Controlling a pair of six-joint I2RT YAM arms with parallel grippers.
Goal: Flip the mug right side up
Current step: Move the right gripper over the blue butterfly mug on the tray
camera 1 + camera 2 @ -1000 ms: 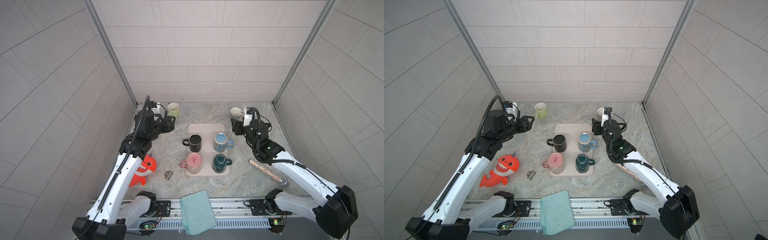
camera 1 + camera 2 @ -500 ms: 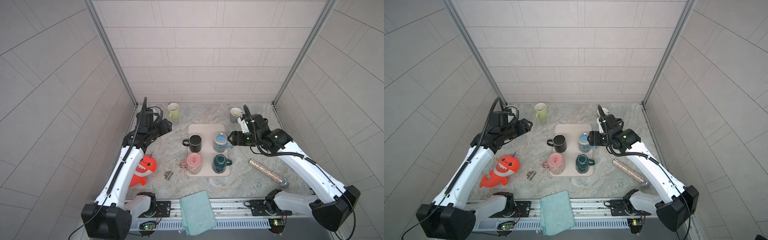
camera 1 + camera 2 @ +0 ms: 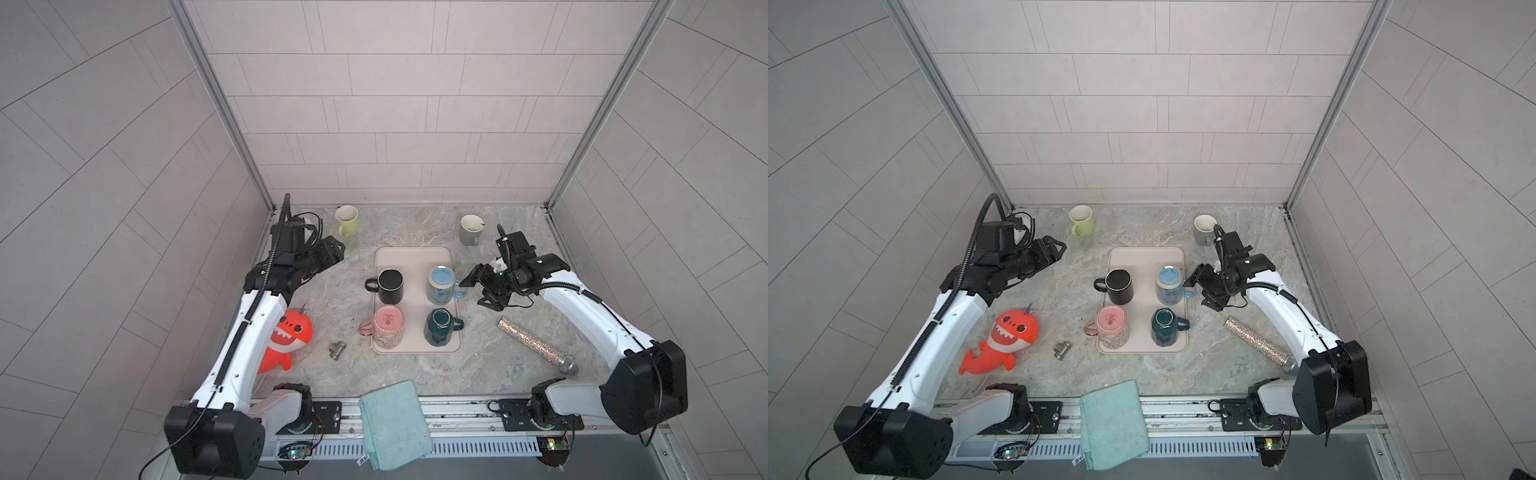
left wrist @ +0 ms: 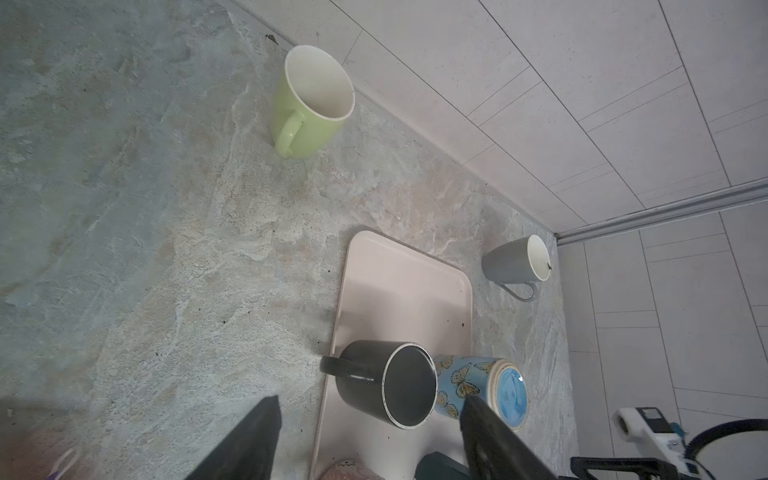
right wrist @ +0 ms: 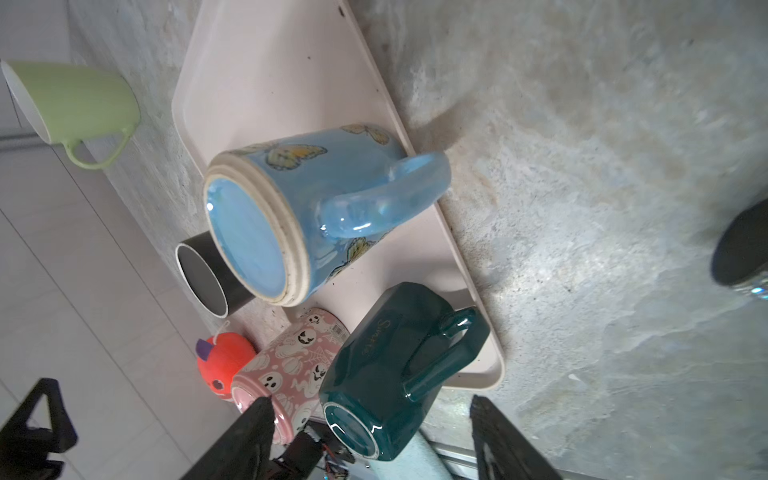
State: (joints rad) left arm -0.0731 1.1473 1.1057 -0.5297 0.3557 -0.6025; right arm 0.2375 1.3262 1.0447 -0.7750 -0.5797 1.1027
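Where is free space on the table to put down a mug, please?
The tray's back strip, behind the black mug and the blue mug, is bare. So is the counter between the green mug and the grey mug. Crowded: the tray's front, where the pink mug and the teal mug stand close to those two.

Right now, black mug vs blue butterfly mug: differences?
The black mug stands rim up; the blue butterfly mug is inverted, base up. In both top views the black mug's handle points left, the blue butterfly mug's right. Both stand on the pink tray, side by side.
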